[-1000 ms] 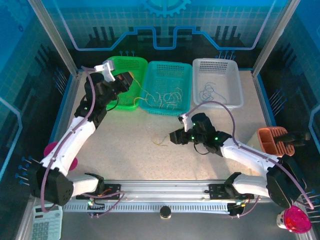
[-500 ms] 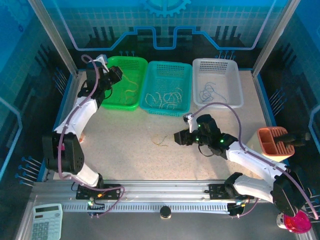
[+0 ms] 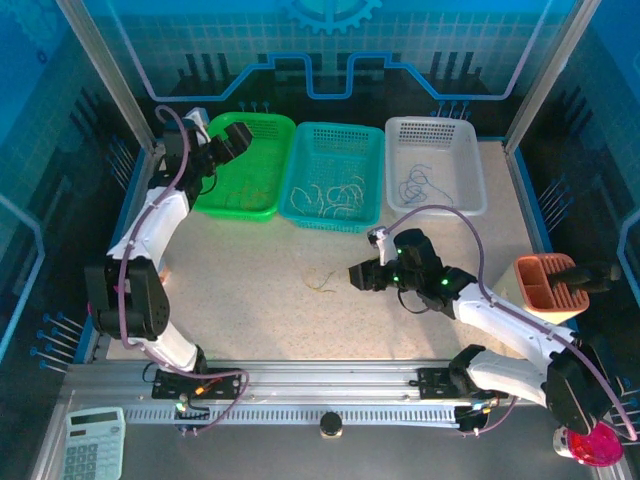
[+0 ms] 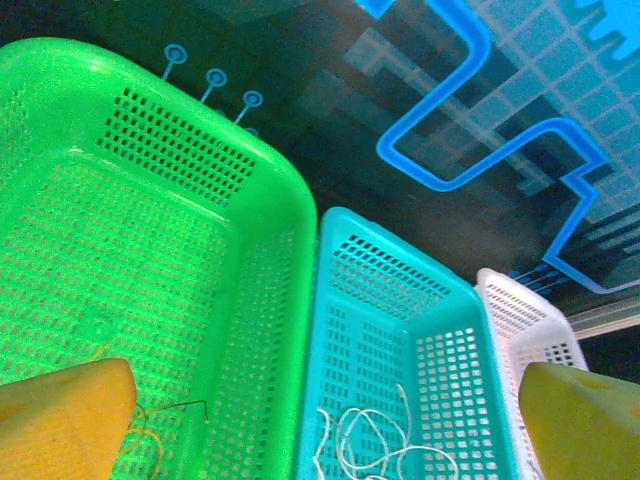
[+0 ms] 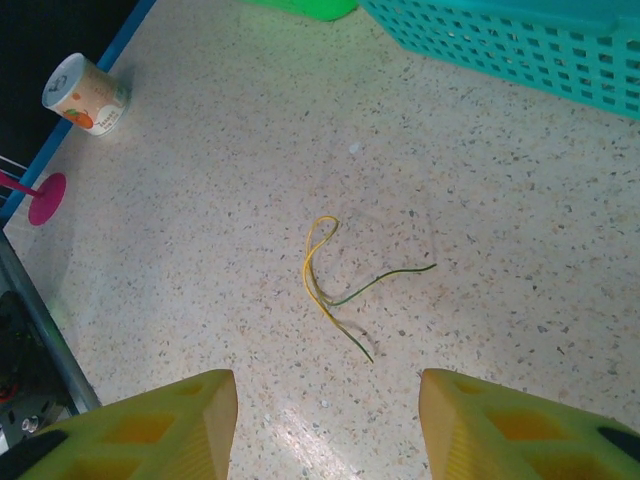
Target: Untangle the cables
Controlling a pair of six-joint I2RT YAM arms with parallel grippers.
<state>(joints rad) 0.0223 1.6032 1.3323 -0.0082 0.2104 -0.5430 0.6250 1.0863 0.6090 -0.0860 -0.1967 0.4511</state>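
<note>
Tangle of cables (image 5: 328, 285), yellow plus dark strand, loose on speckled table (image 5: 520, 200), centre of right wrist view. Right gripper (image 5: 330, 420) low in frame just short of it, jaws partway apart, holding nothing. Left gripper (image 4: 320, 420) over green basket (image 4: 290, 250), upper left of top view, jaws wide, holding nothing. Whitish wires (image 4: 370, 445) in teal basket (image 4: 400, 290).

No legible text, calculator (image 3: 93, 443) keys too small to read

Lying flat on the speckled worktop (image 3: 250, 290) in a small tangle: yellow and dark cables (image 5: 333, 303); coiled loosely elsewhere: whitish cables (image 3: 330, 197) in the teal basket (image 3: 335, 127), dark blue cables (image 3: 418, 185) in the white basket (image 3: 430, 122), yellow-tan cables (image 3: 245, 190) in the green basket (image 3: 270, 118)
</note>
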